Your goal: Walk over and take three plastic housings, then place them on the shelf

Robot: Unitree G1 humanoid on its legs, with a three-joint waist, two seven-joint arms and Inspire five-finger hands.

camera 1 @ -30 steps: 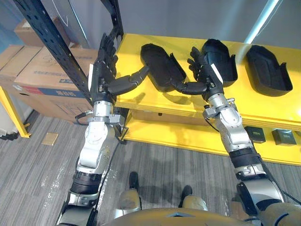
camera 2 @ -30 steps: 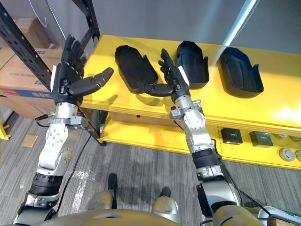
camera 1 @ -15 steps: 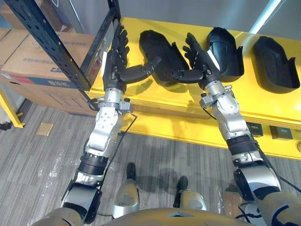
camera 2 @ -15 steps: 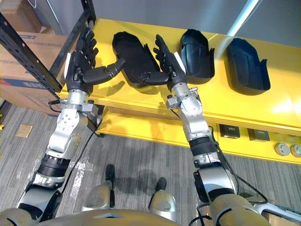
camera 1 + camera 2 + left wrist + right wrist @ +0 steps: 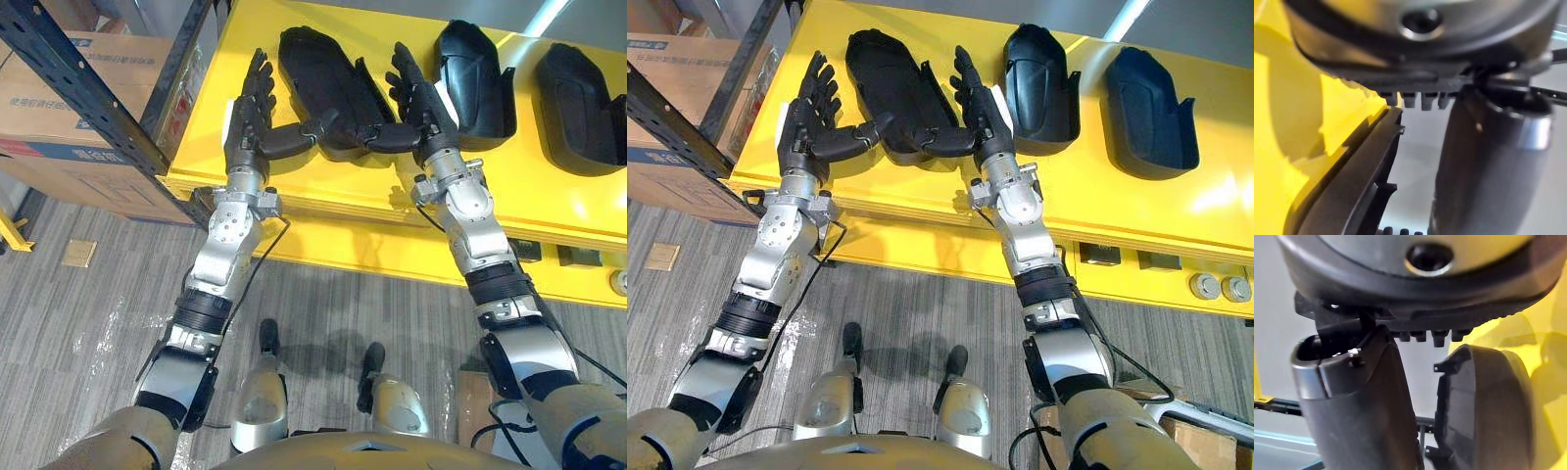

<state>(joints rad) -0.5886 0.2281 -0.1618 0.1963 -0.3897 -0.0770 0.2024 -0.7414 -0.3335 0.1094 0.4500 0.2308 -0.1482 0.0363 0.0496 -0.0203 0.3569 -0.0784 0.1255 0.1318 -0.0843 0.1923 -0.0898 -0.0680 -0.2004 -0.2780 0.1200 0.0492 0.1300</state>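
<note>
Three black moulded plastic housings are lying in a row on the glossy yellow shelf top [image 5: 294,201]. The left housing [image 5: 318,73] is being flanked by both hands, the middle housing [image 5: 477,69] is lying just beside the right hand, and the right housing [image 5: 578,93] is lying well apart from both hands.

The left hand [image 5: 247,127] is being held with its fingers straight and spread, and its thumb is being reached toward the near end of the left housing. The right hand [image 5: 419,98] is likewise being held with straight fingers, its thumb pointing inward toward the same end. Whether either thumb is touching the housing cannot be told; nothing is being clasped by either hand.

Against the pictures of a second ago, the whole scene has shifted: the shelf is now being seen from closer and more from above, so the camera has been carried forward. Both hands have also been brought nearer together at the left housing's near end.

All three housings are lying on a shelf surface, which fits housings waiting to be picked up as well as housings already set down. The closing-in is judged to suit a two-handed hold on the left housing.
</note>
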